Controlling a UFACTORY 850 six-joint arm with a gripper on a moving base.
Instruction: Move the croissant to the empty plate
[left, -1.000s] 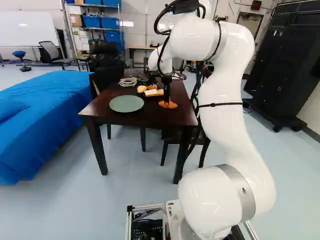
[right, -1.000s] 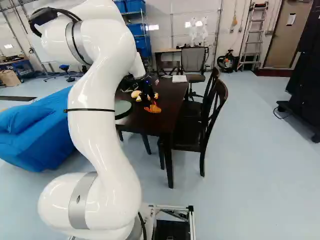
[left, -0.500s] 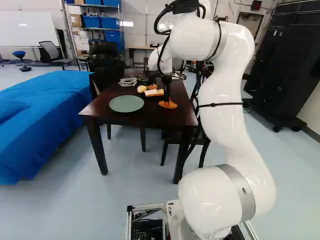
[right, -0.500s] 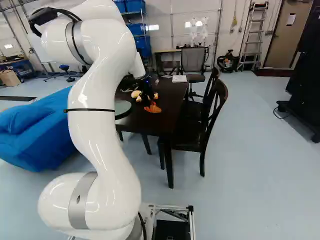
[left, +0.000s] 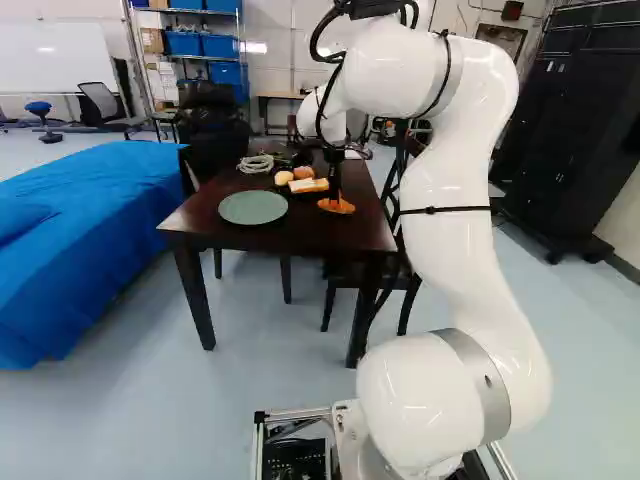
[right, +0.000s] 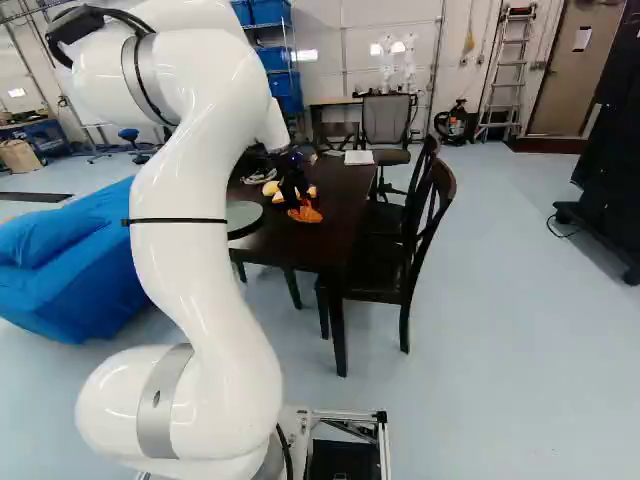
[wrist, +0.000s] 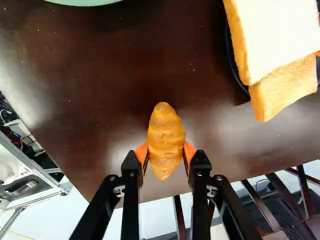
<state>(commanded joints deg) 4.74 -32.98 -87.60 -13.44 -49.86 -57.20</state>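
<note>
In the left base view my gripper (left: 334, 194) is over the dark table's right part, around the orange-brown croissant (left: 341, 208). The wrist view has the gripper (wrist: 165, 153) shut on the croissant (wrist: 165, 131), an orange pad pressed to each side of its middle. Its tips point ahead and back between the fingers. Whether it still touches the table I cannot tell. The round green plate (left: 253, 207) lies bare to the left of it in the left base view; only its rim (wrist: 85, 3) shows in the wrist view.
Sliced bread (wrist: 275, 37) rests on a black plate (wrist: 233, 57) beyond the croissant, with round buns (left: 284, 178) near it. A coiled cable (left: 255, 164) lies at the table's back. Dark chairs (right: 425, 215) stand along one side, a blue-covered bed (left: 80, 230) on the other.
The arm's upper part has shifted a little, and the gripper has risen slightly with the croissant in it. The base and the plate have stayed in place.
</note>
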